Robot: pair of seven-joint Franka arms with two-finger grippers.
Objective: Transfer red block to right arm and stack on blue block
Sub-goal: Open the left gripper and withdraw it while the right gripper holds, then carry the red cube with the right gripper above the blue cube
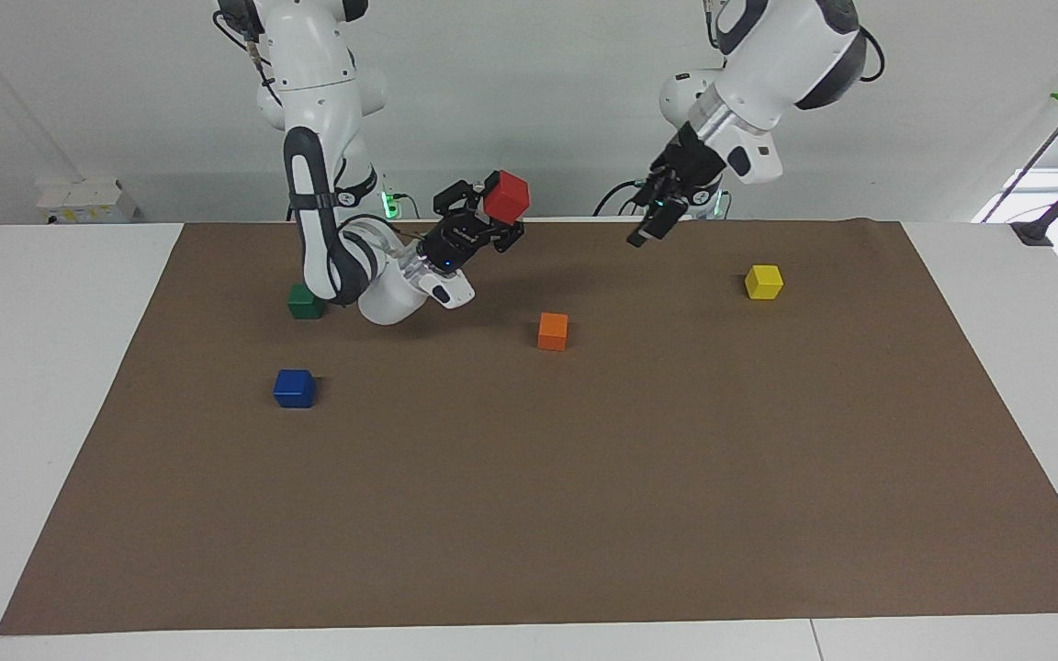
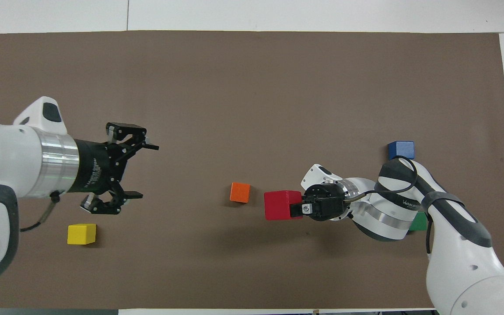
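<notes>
Over the brown mat [image 1: 529, 477] at the robots' end of the desk, the right gripper [image 1: 492, 213] is clamped on the red block [image 1: 506, 195] and holds it up in the air — the right arm [image 1: 322, 211] bends low above the green block [image 1: 304, 303], which it partly hides. The left gripper [image 2: 140, 171] hangs apart with its fingers [image 2: 134, 194] spread wide and nothing between them, raised over the mat toward the left arm's end, near the yellow block [image 1: 763, 281]. The blue block [image 1: 294, 388] rests on the mat toward the right arm's end, farther from the robots than the green one — bare on top. The orange block [image 1: 553, 330] sits near the middle
</notes>
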